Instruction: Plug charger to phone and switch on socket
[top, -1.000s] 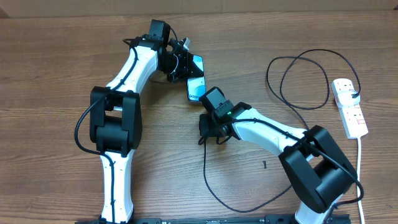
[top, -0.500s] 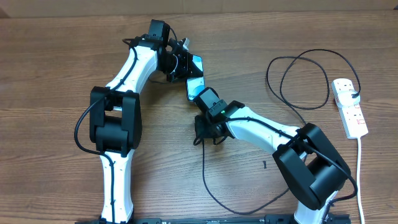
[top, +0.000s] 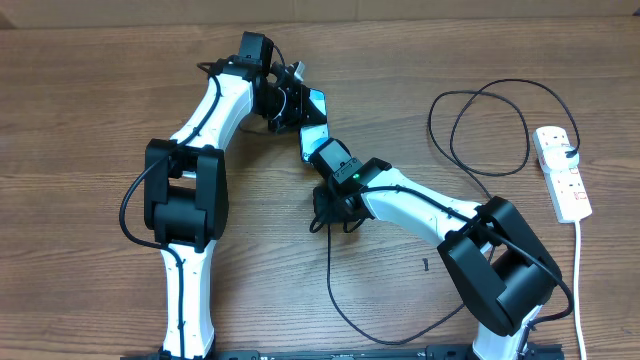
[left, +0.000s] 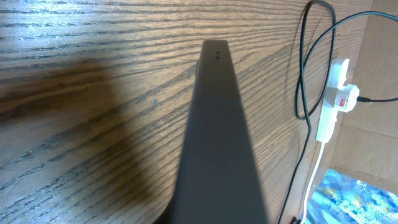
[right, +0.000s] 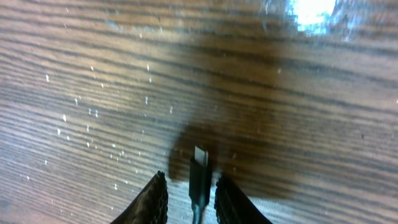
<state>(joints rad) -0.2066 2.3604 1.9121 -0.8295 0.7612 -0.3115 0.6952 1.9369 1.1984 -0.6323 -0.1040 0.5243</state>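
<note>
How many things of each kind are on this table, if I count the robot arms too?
Robot arms: 2, left arm and right arm
Phone: 1
Charger cable: 1
Power strip with its white cord: 1
Total: 5

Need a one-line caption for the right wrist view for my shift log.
Right gripper open around the charger plug tip, pointing forward above the wooden table.
</note>
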